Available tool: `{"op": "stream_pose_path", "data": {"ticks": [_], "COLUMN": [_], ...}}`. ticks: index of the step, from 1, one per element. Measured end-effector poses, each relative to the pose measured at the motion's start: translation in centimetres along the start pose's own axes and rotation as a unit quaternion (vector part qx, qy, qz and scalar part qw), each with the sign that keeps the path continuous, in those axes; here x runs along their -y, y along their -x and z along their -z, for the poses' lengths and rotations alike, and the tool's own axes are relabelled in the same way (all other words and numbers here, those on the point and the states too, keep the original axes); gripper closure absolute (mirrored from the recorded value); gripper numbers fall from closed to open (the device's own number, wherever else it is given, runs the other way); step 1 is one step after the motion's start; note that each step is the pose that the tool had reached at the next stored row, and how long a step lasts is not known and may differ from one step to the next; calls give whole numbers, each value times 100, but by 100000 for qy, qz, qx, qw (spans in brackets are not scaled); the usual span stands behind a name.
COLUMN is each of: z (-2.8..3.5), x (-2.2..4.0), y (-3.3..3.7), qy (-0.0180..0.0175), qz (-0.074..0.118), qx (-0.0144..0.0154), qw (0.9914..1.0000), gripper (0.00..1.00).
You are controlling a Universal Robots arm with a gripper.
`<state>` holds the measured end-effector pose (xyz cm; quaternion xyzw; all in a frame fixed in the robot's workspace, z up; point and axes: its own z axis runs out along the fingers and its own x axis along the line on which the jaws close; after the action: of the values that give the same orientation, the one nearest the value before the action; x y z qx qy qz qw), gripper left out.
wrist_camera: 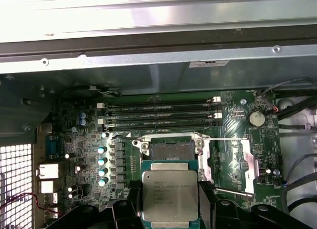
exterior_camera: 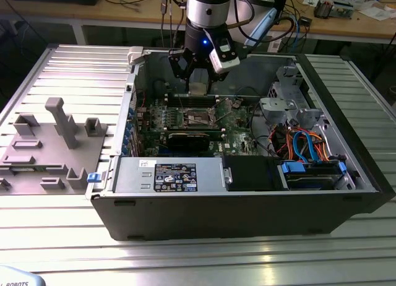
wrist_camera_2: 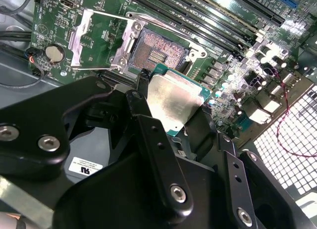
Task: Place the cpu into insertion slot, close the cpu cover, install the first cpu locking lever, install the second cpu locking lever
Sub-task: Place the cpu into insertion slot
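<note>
1 cpu (wrist_camera_2: pixel 173 102) is held in the hand (exterior_camera: pixel 198 83), which is closed on it: the chip is pinched by its edges between the black fingers (wrist_camera_2: pixel 148 125), silvery face turned toward the wrist cameras. It is carried above the insertion slot (wrist_camera_2: pixel 158 53), apart from it and offset toward the slot's side away from the memory slots (wrist_camera: pixel 158 115). In the first wrist view the chip overlaps that rim and leaves only the upper strip of the dark contact field uncovered.

The cpu cover (wrist_camera_2: pixel 89 38) lies open just beside the insertion slot, flat over the green board, so the slot is exposed. 1 thin lever rod (wrist_camera: pixel 223 139) is seen along the slot's edge nearest the memory slots. All of this sits inside the open computer case (exterior_camera: pixel 247 205) on the ribbed bench (exterior_camera: pixel 62 63).

Several risks can be judged from here. Because the chip is not centred over the insertion slot, a descent from this offset would set 1 edge on the metal rim and could bend the contacts. Whether the chip is level cannot be told; a tilted landing would load 1 corner. The edge grip is shallow, so a slip is possible. The fingers could also catch the rim or the lever rod.
</note>
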<state>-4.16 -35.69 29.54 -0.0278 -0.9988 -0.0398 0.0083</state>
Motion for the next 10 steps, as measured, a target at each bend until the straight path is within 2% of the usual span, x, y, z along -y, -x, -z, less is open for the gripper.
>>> {"op": "stream_pose_path", "data": {"ticks": [10], "z": [0], "x": [0], "y": [0], "qy": [-182], "qz": [-752], "qx": [69], "qw": [99997], "gripper": [45]}}
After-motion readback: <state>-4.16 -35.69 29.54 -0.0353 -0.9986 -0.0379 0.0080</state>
